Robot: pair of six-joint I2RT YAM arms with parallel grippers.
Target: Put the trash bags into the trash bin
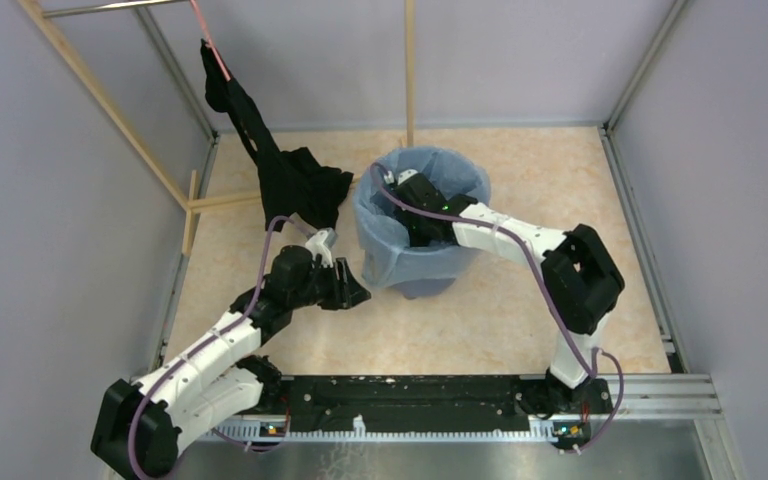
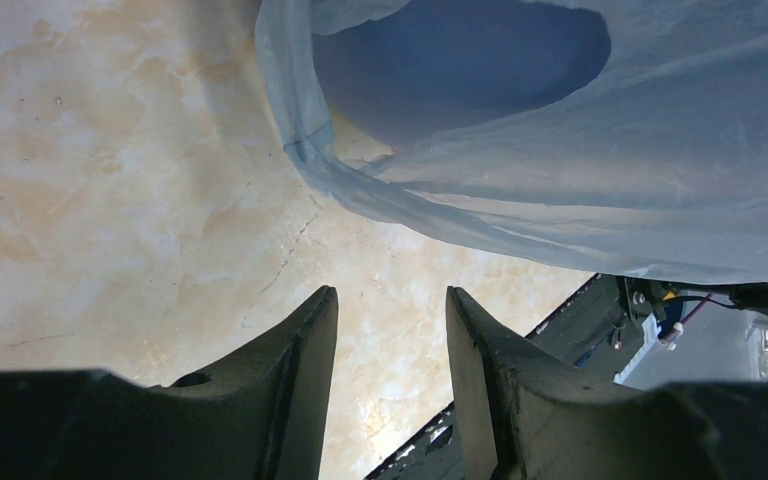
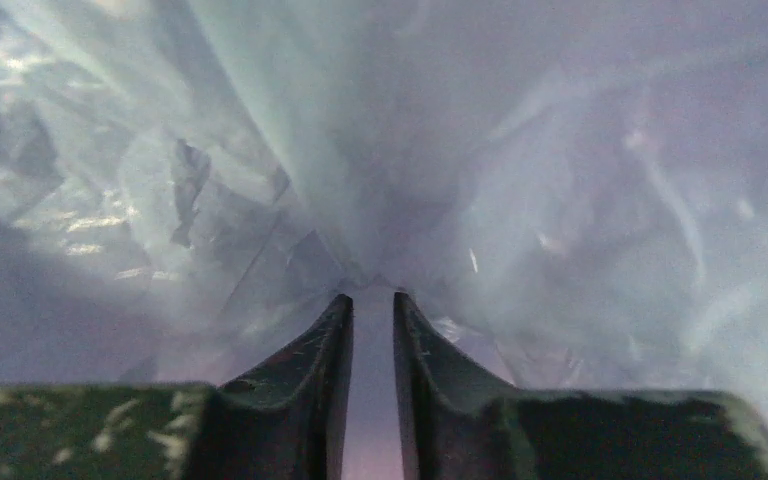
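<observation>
Left gripper (image 2: pixel 390 292) is found released, jaws spread with nothing between them, poised low over the table (image 2: pixel 110 200). The bag (image 2: pixel 610 180) hangs just ahead of and above it, draped down the outside of the bin (image 2: pixel 460 70), apart from the fingertips.

Right gripper (image 3: pixel 371 296) is sunk inside the bin, surrounded by film on all sides. Its jaws are narrowly parted. A fold of film runs to the tips, but whether it is pinched cannot be told.

Handling is judged as follows. The film is very light, limp and wrinkled, with no stiffness of its own. It is likely to be slippery and to tear if dragged against the rim. A single layer is easily missed by the fingers.

Hold is best taken on a gathered fold or on the thickened hem ahead of the left gripper, with the jaws fully clenched. The bin is judged light enough to shift if the film is pulled sideways.
</observation>
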